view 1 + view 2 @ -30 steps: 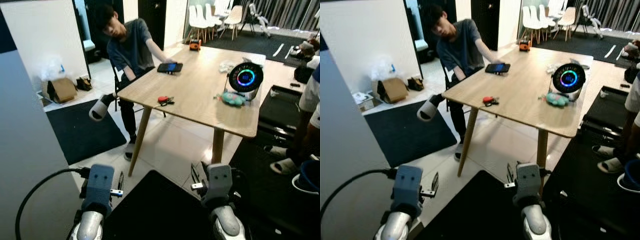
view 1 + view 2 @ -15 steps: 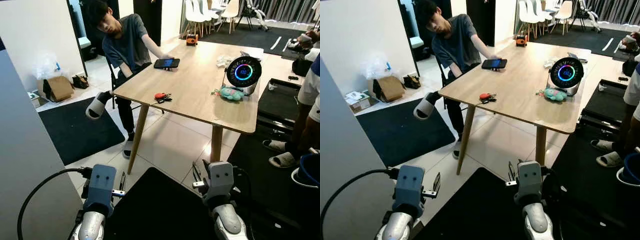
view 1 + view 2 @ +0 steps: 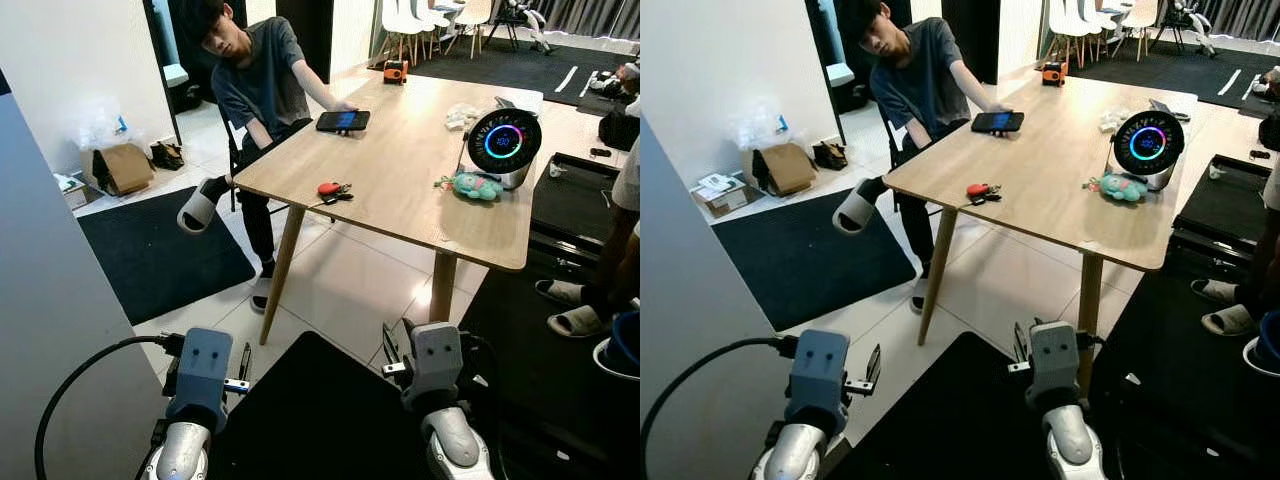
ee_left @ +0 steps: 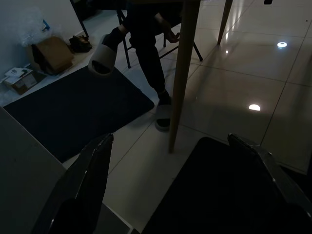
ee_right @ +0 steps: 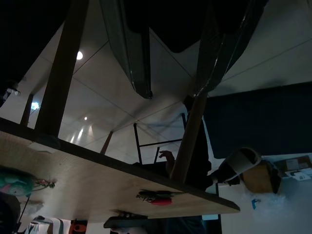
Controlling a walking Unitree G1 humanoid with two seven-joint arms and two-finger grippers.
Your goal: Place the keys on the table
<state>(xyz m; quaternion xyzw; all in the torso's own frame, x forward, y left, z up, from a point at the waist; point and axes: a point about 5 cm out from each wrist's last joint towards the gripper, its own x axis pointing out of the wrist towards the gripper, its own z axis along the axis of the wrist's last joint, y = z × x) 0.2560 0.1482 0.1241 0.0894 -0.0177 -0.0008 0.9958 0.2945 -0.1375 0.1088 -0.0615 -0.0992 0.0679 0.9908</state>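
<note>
The keys [image 3: 331, 190], with a red fob, lie on the light wooden table [image 3: 400, 170] near its front left corner, a few steps ahead of me. They also show on the tabletop in the right wrist view as the keys [image 5: 155, 197]. Both arms hang low in front of my body, well short of the table. My left gripper [image 4: 170, 139] is open with nothing between its black fingers, above the tiled floor. My right gripper [image 5: 170, 92] is open and empty too.
A seated person [image 3: 255, 80] reaches to a phone [image 3: 342, 120] on the table. A round lit device [image 3: 504, 143] and a teal plush toy [image 3: 476, 185] stand further right. Another person [image 3: 620, 240] stands at the right. A grey panel [image 3: 50, 300] is close on my left, with a dark mat [image 3: 160, 255] beyond it.
The whole picture has shifted slightly, so the camera has moved. The keys stay in the same spot on the table, and both grippers hang as before.
</note>
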